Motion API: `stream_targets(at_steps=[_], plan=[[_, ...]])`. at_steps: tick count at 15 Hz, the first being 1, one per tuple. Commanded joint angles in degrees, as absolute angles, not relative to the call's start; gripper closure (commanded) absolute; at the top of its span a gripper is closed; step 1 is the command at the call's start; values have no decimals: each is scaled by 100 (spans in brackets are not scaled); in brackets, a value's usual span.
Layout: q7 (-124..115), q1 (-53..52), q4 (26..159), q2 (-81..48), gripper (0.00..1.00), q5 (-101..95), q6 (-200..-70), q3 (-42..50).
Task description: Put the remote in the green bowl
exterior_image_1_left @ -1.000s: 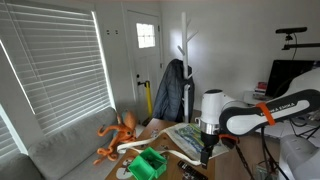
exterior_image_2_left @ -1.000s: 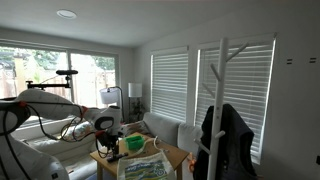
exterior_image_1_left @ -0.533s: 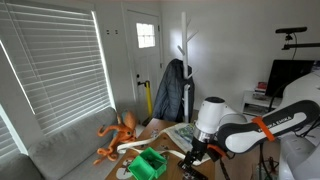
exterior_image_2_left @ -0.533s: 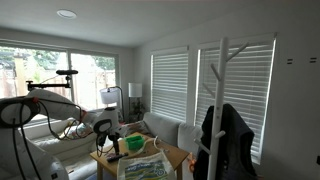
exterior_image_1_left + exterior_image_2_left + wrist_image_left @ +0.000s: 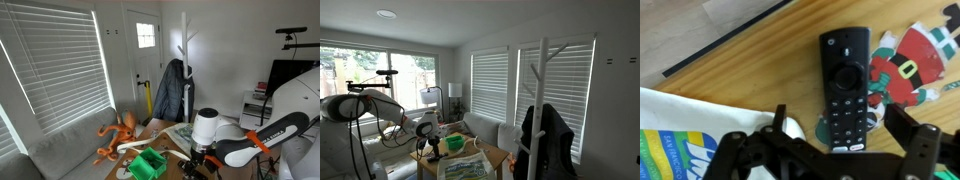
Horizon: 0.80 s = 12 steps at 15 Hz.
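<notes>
The black remote (image 5: 847, 90) lies flat on the wooden table (image 5: 750, 55) in the wrist view, buttons up. My gripper (image 5: 843, 120) is open, with one finger on each side of the remote's near end, not touching it. In both exterior views the arm is bent low over the table, with the gripper (image 5: 195, 165) down near its surface. The green bowl (image 5: 150, 163) stands on the table beside the gripper. It also shows in an exterior view (image 5: 454, 144). I can make out the remote in an exterior view.
A Santa picture (image 5: 910, 60) lies under and beside the remote. A white printed tote bag (image 5: 680, 140) lies on the other side. An orange octopus toy (image 5: 118, 135) sits beyond the bowl. A coat rack (image 5: 183, 60) with a jacket stands behind the table.
The arm has come down and toward the table's near side, bringing the gripper low over the remote. The bowl and octopus have not moved.
</notes>
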State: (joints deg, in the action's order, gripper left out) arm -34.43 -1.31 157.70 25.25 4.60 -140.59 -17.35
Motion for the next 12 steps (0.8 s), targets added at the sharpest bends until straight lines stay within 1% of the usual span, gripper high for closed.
stream_targets(at_steps=[1, 2, 4, 5, 6, 7, 10, 11, 12], plan=[[-3428, -45, 15691, 2427, 0, 262, -13820, -1549], [-3381, -68, 15693, 2388, 8, 304, -13833, -1501], [-3303, -153, 15707, 2323, 19, 434, -13894, -1423], [-3260, -200, 15710, 2312, 20, 498, -13916, -1384], [-3246, -229, 15715, 2330, 17, 522, -13937, -1371], [-3221, -257, 15717, 2390, 18, 532, -13918, -1361], [-3113, -349, 15721, 2538, 0, 573, -13870, -1309], [-3097, -364, 15696, 2520, 0, 573, -13868, -1299], [-3099, -361, 15689, 2499, 4, 540, -13875, -1309]])
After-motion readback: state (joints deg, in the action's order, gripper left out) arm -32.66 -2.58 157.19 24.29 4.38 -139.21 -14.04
